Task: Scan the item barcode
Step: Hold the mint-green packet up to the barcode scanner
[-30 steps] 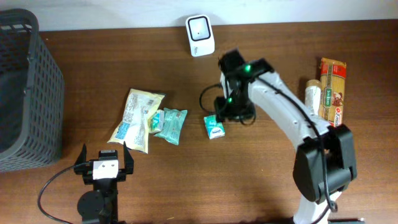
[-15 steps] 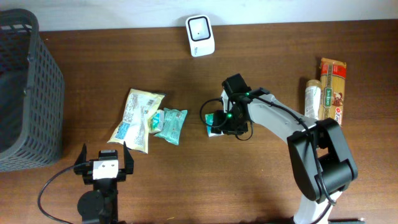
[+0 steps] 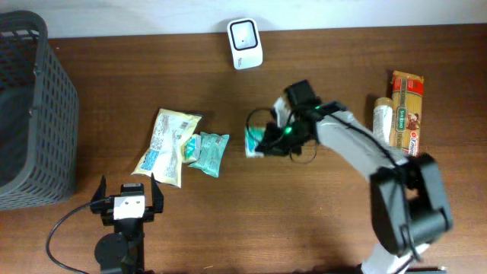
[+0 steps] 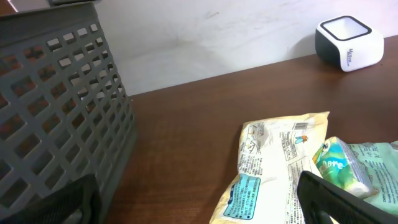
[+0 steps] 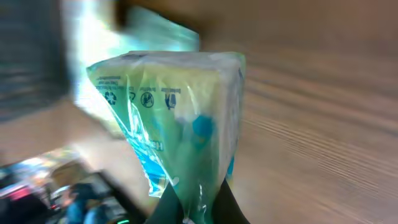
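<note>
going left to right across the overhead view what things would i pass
grey basket → yellow snack packet → teal packet → small green pack → pale tube → pasta packet

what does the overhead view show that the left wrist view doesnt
Only overhead: the right gripper shut on a small green pack, and the pasta packets at far right. Only left wrist: the basket seen from the side, its grid close up. Both: the pale wall at the back, that basket, the scanner, the yellow packet and the green packet next to it.
</note>
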### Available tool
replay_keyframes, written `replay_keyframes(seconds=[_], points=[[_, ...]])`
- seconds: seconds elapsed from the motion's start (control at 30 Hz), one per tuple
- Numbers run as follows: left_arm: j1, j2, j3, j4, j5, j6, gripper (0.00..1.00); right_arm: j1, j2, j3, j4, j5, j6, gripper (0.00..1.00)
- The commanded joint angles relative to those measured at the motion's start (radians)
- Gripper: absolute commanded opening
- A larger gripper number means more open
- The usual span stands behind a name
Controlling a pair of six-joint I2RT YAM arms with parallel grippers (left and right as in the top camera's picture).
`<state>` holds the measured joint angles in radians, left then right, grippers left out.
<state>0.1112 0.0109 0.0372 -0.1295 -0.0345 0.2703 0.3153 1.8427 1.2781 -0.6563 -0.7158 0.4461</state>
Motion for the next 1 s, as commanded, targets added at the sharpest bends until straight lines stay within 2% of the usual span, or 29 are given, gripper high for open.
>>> replay_keyframes(seconds=[0.0,0.07,0.13,0.2,0.3,0.53,0.6,0.67,0.73,0.8,0.9,0.97], points=[[0.005,-0.006,-0.005,0.002,-0.004,0.015,0.99,-0.084,-0.117,0.050,0.074,-0.394,-0.023,0.04],[0.005,-0.006,-0.005,0.002,-0.004,0.015,0.99,-0.134,-0.145,0.050,0.153,-0.591,0.004,0.04],[0.005,-0.006,-0.005,0.002,-0.004,0.015,0.99,-0.159,-0.146,0.050,0.293,-0.750,0.135,0.04],[0.005,-0.006,-0.005,0.002,-0.004,0.015,0.99,-0.167,-0.146,0.050,0.431,-0.819,0.303,0.04],[0.005,-0.006,-0.005,0.002,-0.004,0.015,0.99,-0.167,-0.146,0.050,0.520,-0.822,0.460,0.04],[0.005,-0.005,-0.005,0.002,-0.004,0.015,0.99,-0.165,-0.146,0.050,0.520,-0.795,0.443,0.04],[0.005,-0.005,-0.005,0.002,-0.004,0.015,0.99,-0.157,-0.146,0.050,0.519,-0.787,0.371,0.04],[0.005,-0.005,-0.005,0.002,-0.004,0.015,0.99,-0.122,-0.146,0.050,0.514,-0.731,0.314,0.04],[0.005,-0.005,-0.005,0.002,-0.004,0.015,0.99,-0.046,-0.146,0.050,0.440,-0.579,0.256,0.04],[0.005,-0.005,-0.005,0.002,-0.004,0.015,0.99,0.019,-0.146,0.050,0.278,-0.375,0.167,0.04],[0.005,-0.005,-0.005,0.002,-0.004,0.015,0.99,0.101,-0.146,0.051,-0.002,0.061,0.080,0.04],[0.005,-0.005,-0.005,0.002,-0.004,0.015,0.99,0.117,-0.146,0.109,-0.149,0.227,0.011,0.04]])
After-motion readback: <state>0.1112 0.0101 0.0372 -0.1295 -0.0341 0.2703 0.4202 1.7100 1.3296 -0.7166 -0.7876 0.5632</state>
